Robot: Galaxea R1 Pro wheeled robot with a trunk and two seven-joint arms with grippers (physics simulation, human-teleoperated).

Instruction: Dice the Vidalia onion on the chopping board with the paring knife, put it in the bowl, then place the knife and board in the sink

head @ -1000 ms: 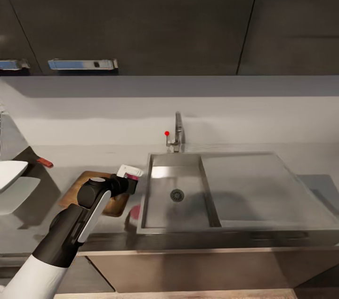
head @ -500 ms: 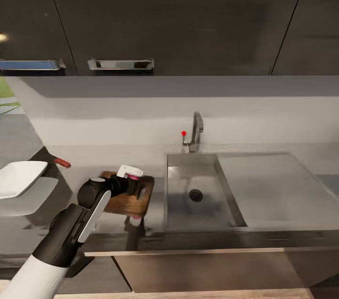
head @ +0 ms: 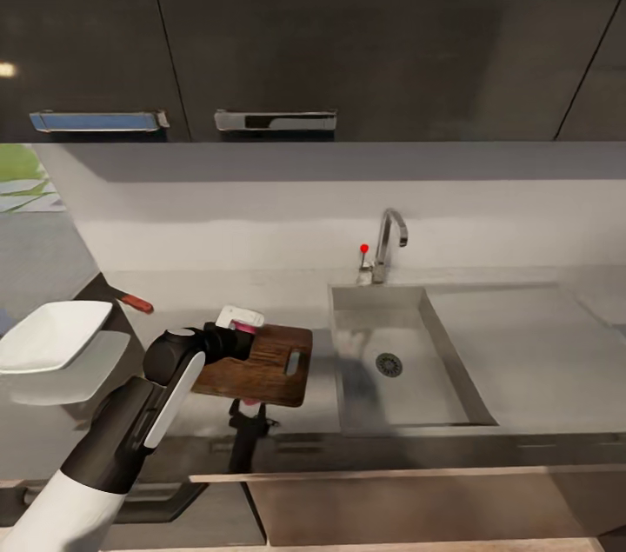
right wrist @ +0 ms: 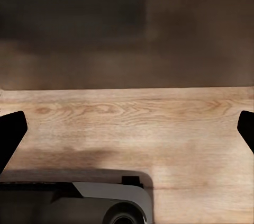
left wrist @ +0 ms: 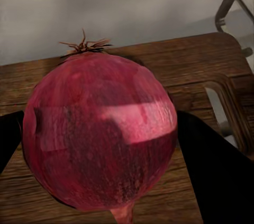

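From the head camera, the left arm reaches up from the lower left of the frame, and the left gripper [head: 246,335] sits over the far-left part of the chopping board [head: 269,356], a bit of reddish onion [head: 248,329] peeking out at its tip. The board lies on the countertop [head: 183,295] left of centre, slot handle pointing towards the sink [head: 409,361], which takes the right half with its faucet [head: 389,243] and red knob [head: 364,249] behind. At the far left edge stands the white bowl [head: 48,335], and just behind it a red knife handle [head: 137,303] shows; the blade is hidden.

On to the left wrist camera: the onion [left wrist: 100,139] fills the middle, dark red with a dry tuft on top, jaws clamped on its two sides, hanging over the wooden board [left wrist: 211,75].

The right wrist camera shows two dark fingertips [right wrist: 11,131] at the left and right edges, jaws wide apart, over a pale wooden floor [right wrist: 132,123]
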